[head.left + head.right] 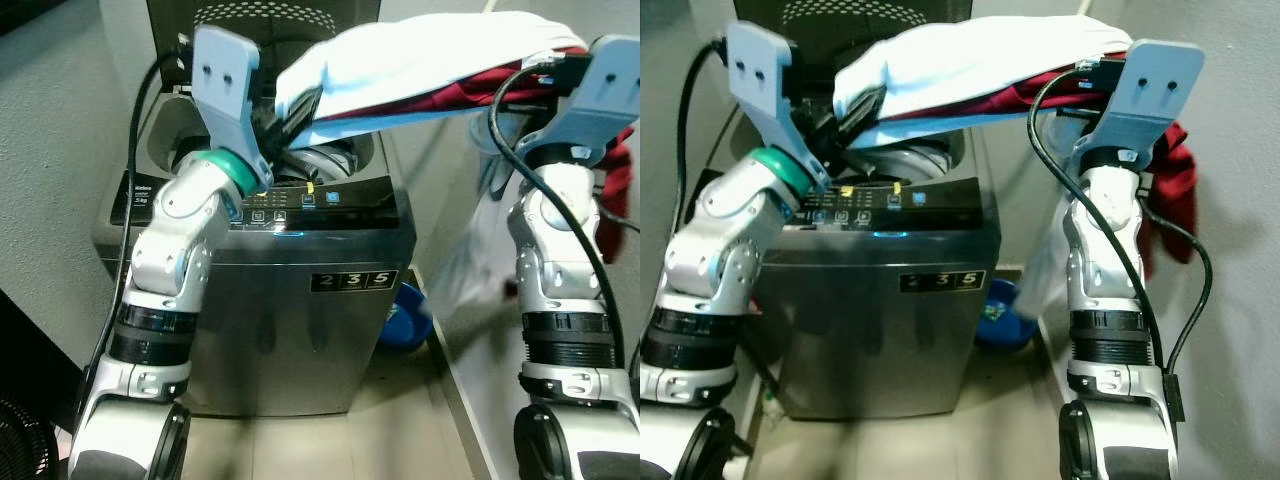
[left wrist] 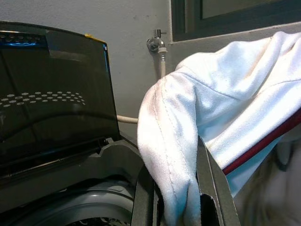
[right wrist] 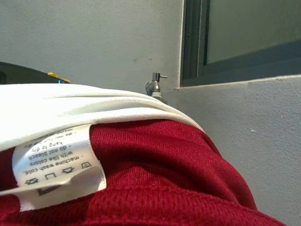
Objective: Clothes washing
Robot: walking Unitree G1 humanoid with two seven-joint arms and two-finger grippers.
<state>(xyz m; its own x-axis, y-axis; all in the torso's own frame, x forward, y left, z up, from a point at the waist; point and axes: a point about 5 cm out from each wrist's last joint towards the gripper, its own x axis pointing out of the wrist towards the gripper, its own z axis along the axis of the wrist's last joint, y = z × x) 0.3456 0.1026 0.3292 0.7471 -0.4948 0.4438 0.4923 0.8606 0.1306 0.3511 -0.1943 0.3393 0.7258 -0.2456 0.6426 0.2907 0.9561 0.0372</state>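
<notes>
1. White-and-red garment (image 1: 420, 70), one piece, stretched across the upper half of the frame between two grippers, above the open top of one grey washing machine (image 1: 300, 300) at centre.
2. Left gripper (image 1: 295, 115) at upper left of centre, over the machine's opening; jaws clamped on the white end of the garment, seen close up in the left wrist view with cloth pinched between the two black fingers (image 2: 214, 188).
3. Right gripper (image 1: 1090, 80) at upper right, under the red part of the garment; cannot tell how its jaws stand, buried in cloth.
4. Red fabric hanging down at far right beside the right arm.
5. Lit control panel (image 1: 300, 205) on the machine's front edge; digits 2 3 5 on a label (image 1: 353, 281) below it.
6. Left wrist view alone: raised dark lid (image 2: 51, 94) with dotted pattern, and the drum rim below.
7. Both wrist views: one metal tap (image 3: 155, 85) on the grey wall, dark window frame (image 3: 193, 42) beside it.
8. Right wrist view alone: one white care label (image 3: 56, 165) on red mesh.
9. One blue basin (image 1: 410, 315) on the floor, lower right of the machine; pale grey walls on both sides.
</notes>
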